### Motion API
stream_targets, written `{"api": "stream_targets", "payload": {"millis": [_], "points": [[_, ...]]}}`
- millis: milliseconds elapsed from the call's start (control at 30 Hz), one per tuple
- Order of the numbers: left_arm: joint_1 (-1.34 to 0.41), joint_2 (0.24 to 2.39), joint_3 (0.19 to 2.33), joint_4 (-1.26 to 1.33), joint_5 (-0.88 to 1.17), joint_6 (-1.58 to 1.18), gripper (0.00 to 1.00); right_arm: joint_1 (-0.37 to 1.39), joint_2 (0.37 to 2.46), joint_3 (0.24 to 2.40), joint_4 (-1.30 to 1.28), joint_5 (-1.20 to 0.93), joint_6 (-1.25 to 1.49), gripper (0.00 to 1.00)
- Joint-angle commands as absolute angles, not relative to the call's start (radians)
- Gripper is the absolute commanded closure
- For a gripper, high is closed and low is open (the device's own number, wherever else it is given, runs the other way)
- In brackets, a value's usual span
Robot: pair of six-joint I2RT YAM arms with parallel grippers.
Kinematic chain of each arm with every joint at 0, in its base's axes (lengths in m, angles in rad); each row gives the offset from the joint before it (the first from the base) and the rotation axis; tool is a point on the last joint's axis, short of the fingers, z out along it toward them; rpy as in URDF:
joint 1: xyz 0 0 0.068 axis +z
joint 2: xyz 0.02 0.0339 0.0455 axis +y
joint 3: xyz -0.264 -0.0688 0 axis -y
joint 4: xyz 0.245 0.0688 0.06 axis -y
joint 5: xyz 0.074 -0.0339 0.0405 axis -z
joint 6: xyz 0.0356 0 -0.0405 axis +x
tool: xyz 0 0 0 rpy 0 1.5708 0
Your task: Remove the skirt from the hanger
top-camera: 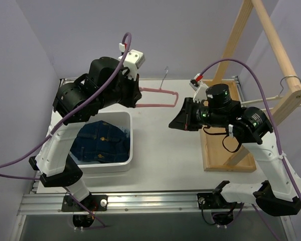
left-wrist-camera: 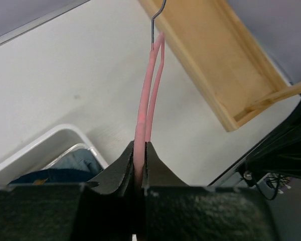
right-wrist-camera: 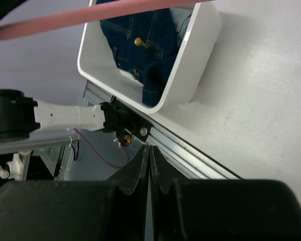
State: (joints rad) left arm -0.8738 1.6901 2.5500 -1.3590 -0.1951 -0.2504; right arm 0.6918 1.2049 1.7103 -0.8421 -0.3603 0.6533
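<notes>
One white table [top-camera: 163, 145], lilac walls [top-camera: 190, 30], pink hanger [top-camera: 159, 105]

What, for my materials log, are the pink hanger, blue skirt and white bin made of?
Pink thin-barred hanger: probably metal wire under a matte pink coating; the bare hook looks steel.
Dark blue skirt: denim, going by orange stitching and a brass-look button.
White rectangular bin: likely smooth, slightly glossy plastic.
</notes>
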Motion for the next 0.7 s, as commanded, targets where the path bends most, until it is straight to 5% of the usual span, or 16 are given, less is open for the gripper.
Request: {"api": "stream_targets", "payload": {"millis": [0, 667], "points": [[-0.867, 1.733, 2.591, -1.237, -0.007, -0.264, 0.98, 0.727, 1.161, 1.683, -0.822, -0.431, 0.623, 1.0], [-0.894, 1.77, 2.422, -0.56, 0.365, -0.483, 0.98, 0.865, 0.654, 0.928, -0.69, -0.476, 0.814, 1.0]]}}
